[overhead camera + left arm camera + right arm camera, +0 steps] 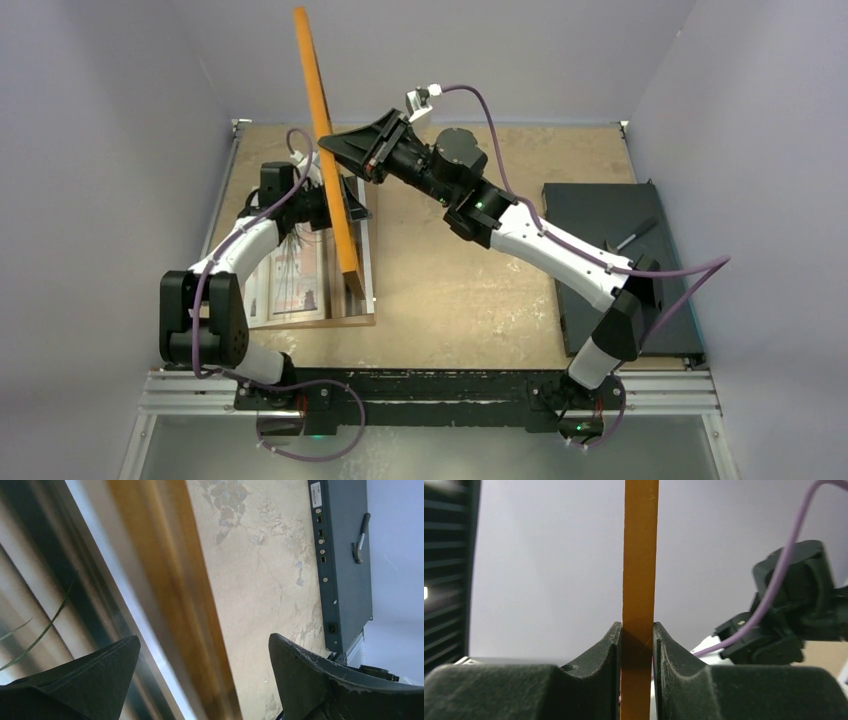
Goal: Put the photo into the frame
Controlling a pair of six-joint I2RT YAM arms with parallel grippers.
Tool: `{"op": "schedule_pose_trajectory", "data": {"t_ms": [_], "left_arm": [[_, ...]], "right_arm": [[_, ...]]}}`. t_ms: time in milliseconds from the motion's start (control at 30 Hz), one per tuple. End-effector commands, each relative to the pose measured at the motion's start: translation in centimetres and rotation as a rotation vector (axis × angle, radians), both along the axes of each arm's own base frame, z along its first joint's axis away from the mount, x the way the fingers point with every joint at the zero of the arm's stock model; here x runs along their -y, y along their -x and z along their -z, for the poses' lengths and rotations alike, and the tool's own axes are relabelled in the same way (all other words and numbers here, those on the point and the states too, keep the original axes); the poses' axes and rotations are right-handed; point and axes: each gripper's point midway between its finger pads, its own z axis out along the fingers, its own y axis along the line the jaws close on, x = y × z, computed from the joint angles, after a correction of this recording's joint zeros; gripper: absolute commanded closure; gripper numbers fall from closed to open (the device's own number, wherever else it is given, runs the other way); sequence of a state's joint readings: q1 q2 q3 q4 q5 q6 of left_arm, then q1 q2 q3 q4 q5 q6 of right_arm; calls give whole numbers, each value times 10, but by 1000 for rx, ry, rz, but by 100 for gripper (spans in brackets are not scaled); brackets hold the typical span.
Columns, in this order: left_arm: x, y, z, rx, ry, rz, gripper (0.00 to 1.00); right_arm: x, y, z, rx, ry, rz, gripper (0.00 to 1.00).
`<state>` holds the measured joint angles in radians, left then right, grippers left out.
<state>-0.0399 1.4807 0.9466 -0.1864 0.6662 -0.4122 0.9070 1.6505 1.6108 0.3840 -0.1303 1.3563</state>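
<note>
The orange-brown frame (pixel 330 160) stands on its edge, tilted, its lower end down at the left of the table. My right gripper (pixel 340 148) is shut on its upper rail; in the right wrist view the rail (pixel 640 555) runs straight up between the clamped fingers (pixel 599 655). The photo (pixel 290 280) lies flat beside the frame's foot, showing beige and dark bands. Beside the frame's middle my left gripper (pixel 332 203) is open. In the left wrist view the blurred rail (pixel 175 580) and part of the photo (pixel 40 605) pass between its spread fingers (pixel 100 675), touching neither.
A brown board (pixel 335 322) shows under the photo's near edge. A black rectangular slab (pixel 620 260) with a small hammer on it lies at the right; it also shows in the left wrist view as the slab (pixel 345 555). Bare plywood table (pixel 450 280) lies between.
</note>
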Motion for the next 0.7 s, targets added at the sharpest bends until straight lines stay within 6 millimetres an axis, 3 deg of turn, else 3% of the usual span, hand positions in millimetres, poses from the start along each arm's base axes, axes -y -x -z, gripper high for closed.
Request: {"op": "schedule_pose_trajectory", "data": {"t_ms": [0,67,133,267,367,400,533,667], "left_arm": [[9,-9,0,32,38,2,1],[9,-8,7,9,37,7,8],[10,-8,12,-5,45,14,22],[5,-12,8,41,2,8,58],[-7,-19,2,97,-82,-29,81],[-12,-21,0,111,-107,-44,85],[-29,-29,0,140,-199,-108,93],[-37,-31,4,136,-236,-146,98]], "right_arm": [[11,18,-54,90,-209,-65,100],[11,18,-53,91,-210,-66,100],[12,17,-50,91,-201,-61,100],[21,5,-30,72,-148,-22,100],[38,-7,-3,38,-77,28,99],[45,-12,9,22,-46,48,93],[70,-24,49,-40,67,109,46],[86,-30,85,-95,208,130,37]]}}
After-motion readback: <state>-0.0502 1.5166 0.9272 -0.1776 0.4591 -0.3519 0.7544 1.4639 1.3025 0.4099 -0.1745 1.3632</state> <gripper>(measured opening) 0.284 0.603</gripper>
